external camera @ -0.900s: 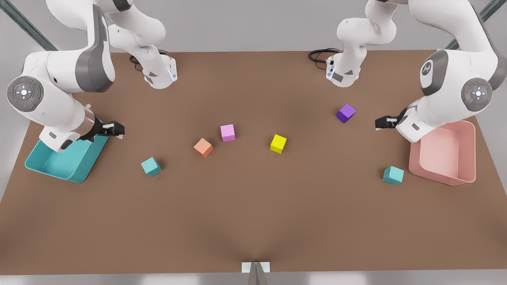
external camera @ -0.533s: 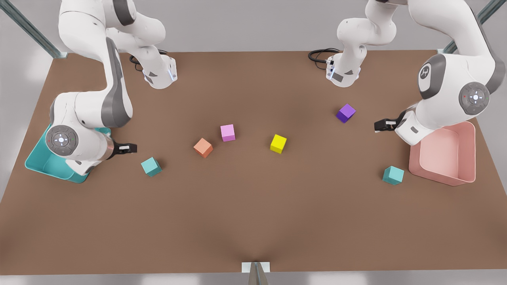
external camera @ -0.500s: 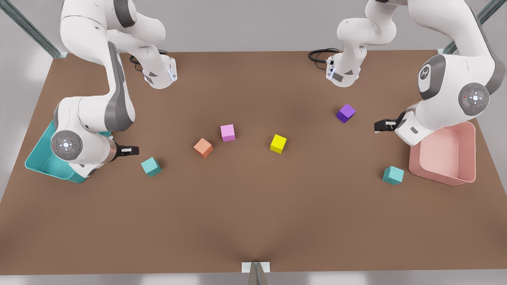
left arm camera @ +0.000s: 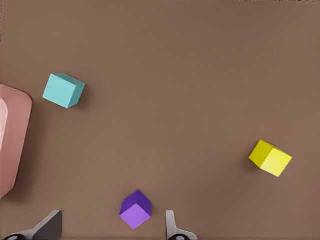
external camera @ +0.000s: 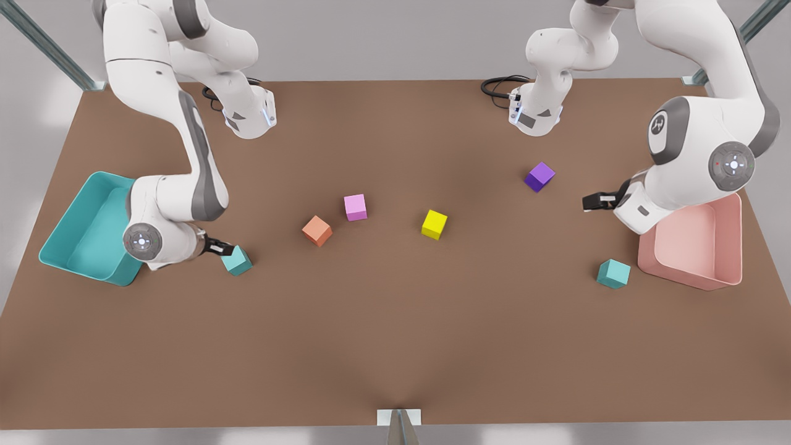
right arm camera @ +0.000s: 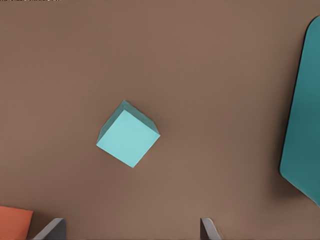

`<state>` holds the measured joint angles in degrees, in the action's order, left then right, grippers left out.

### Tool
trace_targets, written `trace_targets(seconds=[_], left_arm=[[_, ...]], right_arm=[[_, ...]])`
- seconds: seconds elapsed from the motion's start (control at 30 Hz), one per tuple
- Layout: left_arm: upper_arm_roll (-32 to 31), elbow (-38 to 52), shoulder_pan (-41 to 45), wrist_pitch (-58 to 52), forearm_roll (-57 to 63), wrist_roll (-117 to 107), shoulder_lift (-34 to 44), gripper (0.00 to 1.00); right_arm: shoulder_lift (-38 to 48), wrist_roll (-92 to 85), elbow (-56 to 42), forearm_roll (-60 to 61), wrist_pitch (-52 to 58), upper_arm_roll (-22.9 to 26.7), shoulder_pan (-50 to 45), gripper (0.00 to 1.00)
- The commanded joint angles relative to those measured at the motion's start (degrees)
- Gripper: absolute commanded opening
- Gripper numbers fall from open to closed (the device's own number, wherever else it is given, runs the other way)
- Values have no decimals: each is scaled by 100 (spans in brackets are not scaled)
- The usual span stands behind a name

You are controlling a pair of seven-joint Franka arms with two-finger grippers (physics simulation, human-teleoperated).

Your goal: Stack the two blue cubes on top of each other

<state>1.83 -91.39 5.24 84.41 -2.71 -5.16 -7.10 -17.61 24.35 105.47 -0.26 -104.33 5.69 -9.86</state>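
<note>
The right gripper, on the arm at the front view's left, has swung out from over the teal tray and come down beside the nearer blue cube, so that its tip now sits just at that cube's upper edge in the front view; in the right wrist view its two fingers stand spread wide apart with nothing between them, and the cube lies turned at an angle to them on the bare worktop. That move reads as the approach for a first pick, not yet a grasp. The left gripper, at the front view's right above the pink tray, has hardly shifted and seems to wait; its fingers are likewise apart and empty, with the purple cube lying below them on the worktop. The second blue cube rests well apart from the first, close to the pink tray. Between the two lie the orange cube, pink cube and yellow cube, so the stacking itself is all still to do
</note>
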Motion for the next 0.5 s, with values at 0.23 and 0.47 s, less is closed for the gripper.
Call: trace_targets(seconds=[0.23,0.47], left_arm=[[2,-1,3,85,17,-46,-28,100],[81,-36,3,155,8,-37,-28,100]], right_arm=[[109,1792,1151,747,-3357,2,28,100],[171,1660,1696,756,-3586,2,160,100]])
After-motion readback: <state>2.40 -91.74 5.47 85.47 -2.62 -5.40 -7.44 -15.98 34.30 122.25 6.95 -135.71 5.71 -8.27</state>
